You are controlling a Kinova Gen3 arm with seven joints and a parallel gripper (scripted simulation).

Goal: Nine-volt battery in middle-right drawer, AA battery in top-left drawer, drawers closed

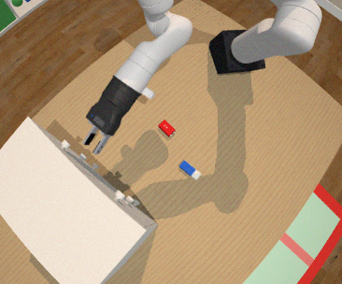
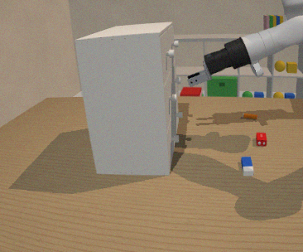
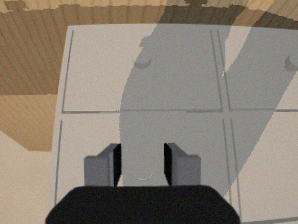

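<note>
- Gripper (image 1: 94,146) (image 2: 193,80) (image 3: 142,158) parted around nothing, a gap from the chest (image 1: 62,196) (image 2: 127,104) (image 3: 57,135)
- Nine-volt battery (image 1: 166,127) (image 2: 261,139), AA battery (image 2: 250,116) on wood-grained table (image 1: 291,121) (image 2: 108,220) (image 3: 25,65)
- Shelves (image 2: 269,84) behind

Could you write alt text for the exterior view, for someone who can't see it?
A robot arm's open, empty claw points at the knobbed front of a tall white chest. Nearby on the wooden table lie a red block, a blue-and-white block and a small orange item.
</note>
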